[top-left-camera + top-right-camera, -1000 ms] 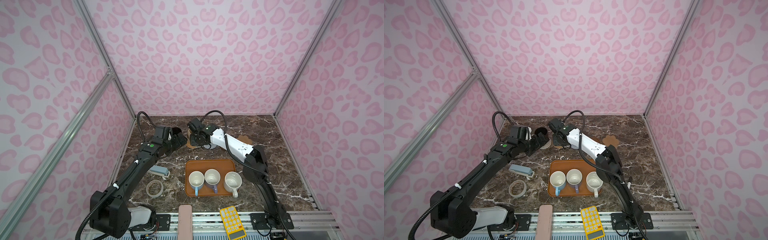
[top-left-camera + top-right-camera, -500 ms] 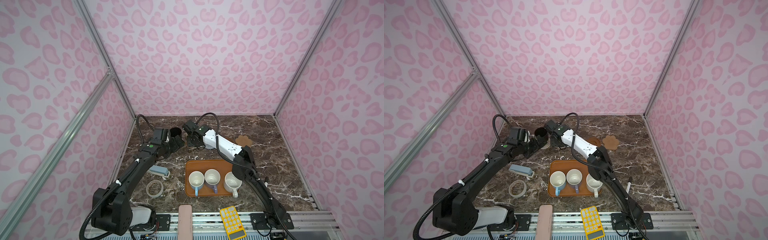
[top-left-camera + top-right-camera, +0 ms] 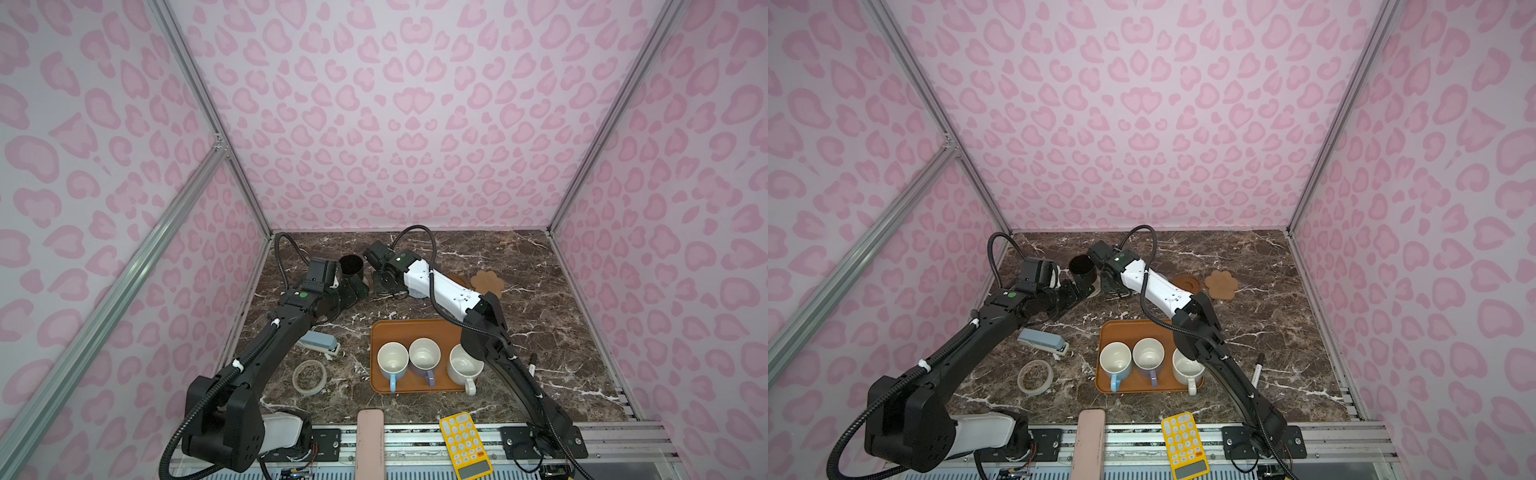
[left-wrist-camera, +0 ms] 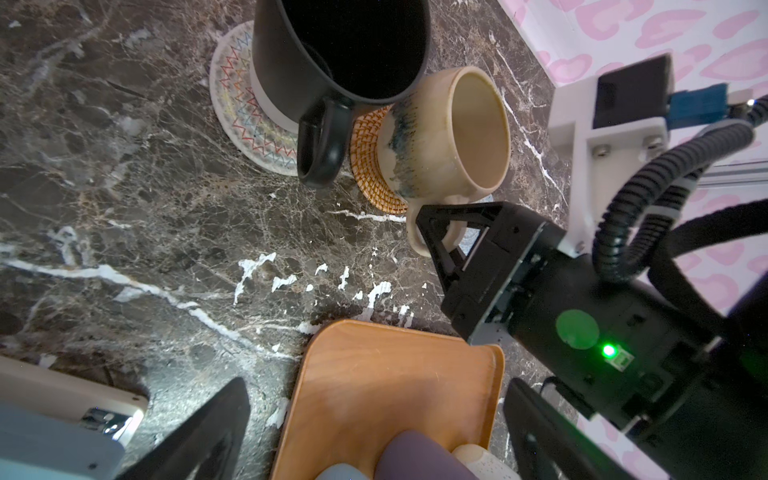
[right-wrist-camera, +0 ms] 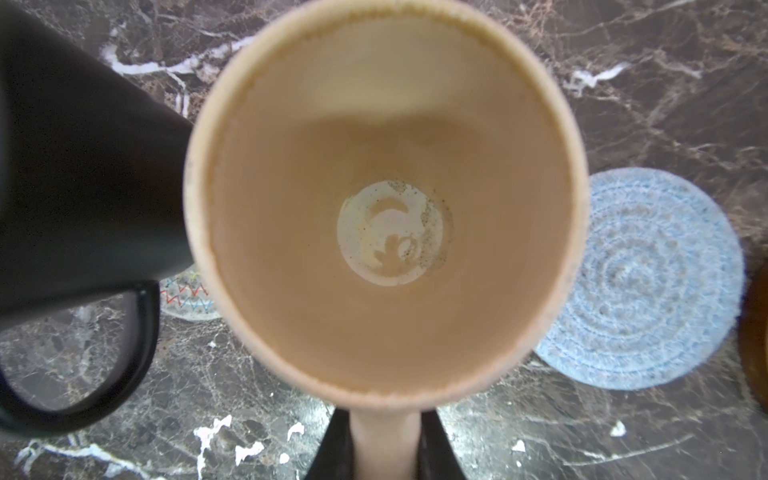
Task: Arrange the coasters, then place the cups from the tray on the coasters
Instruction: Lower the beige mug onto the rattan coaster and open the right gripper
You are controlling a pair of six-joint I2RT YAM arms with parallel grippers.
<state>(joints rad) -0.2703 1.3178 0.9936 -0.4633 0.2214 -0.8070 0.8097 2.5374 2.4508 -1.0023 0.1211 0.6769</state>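
Right now the right claw (image 4: 440, 237) is clenched on the handle of the cream cup (image 4: 453, 137), which stands on the rattan coaster (image 4: 370, 166), beside the black cup (image 4: 332, 54), mid-frame in both top views. The left claw (image 3: 353, 291) hangs released nearby. The tray (image 3: 399, 328) lies lower middle.
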